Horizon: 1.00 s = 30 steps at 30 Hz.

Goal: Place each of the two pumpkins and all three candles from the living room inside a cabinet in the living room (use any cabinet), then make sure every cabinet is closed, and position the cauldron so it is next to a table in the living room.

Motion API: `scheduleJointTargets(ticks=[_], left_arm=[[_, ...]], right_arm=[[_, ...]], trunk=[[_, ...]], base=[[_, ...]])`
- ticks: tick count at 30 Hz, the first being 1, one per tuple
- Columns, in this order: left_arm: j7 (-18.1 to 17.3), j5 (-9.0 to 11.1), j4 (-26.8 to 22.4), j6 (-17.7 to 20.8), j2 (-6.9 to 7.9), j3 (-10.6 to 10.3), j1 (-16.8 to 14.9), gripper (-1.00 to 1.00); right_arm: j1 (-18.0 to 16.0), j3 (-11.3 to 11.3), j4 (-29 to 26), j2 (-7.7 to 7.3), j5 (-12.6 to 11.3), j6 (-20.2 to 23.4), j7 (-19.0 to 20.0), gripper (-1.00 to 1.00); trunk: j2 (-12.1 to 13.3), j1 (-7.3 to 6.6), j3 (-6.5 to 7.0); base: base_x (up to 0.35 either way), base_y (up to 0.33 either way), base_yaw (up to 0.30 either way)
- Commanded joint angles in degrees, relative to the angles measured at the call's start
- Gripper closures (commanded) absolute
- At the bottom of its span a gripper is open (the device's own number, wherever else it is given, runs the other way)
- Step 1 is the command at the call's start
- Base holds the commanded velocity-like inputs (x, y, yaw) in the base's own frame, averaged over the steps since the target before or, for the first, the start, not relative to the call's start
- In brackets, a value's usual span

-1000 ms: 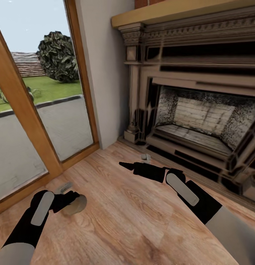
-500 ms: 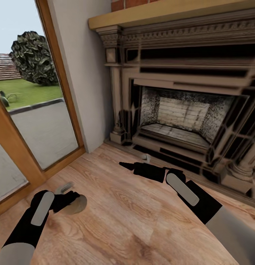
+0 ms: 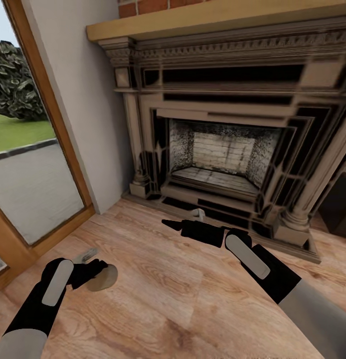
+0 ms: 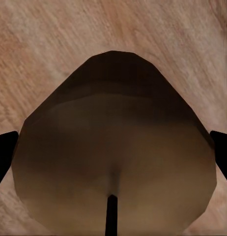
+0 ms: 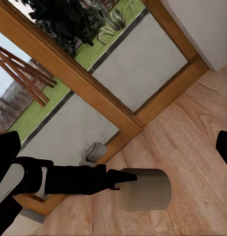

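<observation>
While the left tool [image 3: 95,271] is pinching a candle [image 3: 104,277] above the wooden floor [image 3: 192,304], the right tool [image 3: 168,223] is staying wide open.

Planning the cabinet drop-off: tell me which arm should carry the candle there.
Left. The left gripper is already shut on the candle, as the right wrist view confirms. The right gripper hangs empty above the floor.
</observation>
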Motion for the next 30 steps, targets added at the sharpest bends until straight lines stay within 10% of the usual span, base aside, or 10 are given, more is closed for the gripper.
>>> scheduleJointTargets(ticks=[1,30], left_arm=[[0.53,0.71,-0.07,0.11,0.01,0.06,-0.02,1.00],[0.47,0.53,-0.13,0.03,0.01,-0.16,-0.02,1.00]], right_arm=[[-0.07,0.08,0.04,-0.03,-0.34,0.13,0.01,-1.00],[-0.07,0.01,0.86,-0.02,-0.39,0.09,0.05,-1.00]], trunk=[[-0.02,-0.01,-0.01],[-0.02,-0.01,1.16]], base=[[0.000,0.000,-0.274],[0.000,0.000,-0.274]])
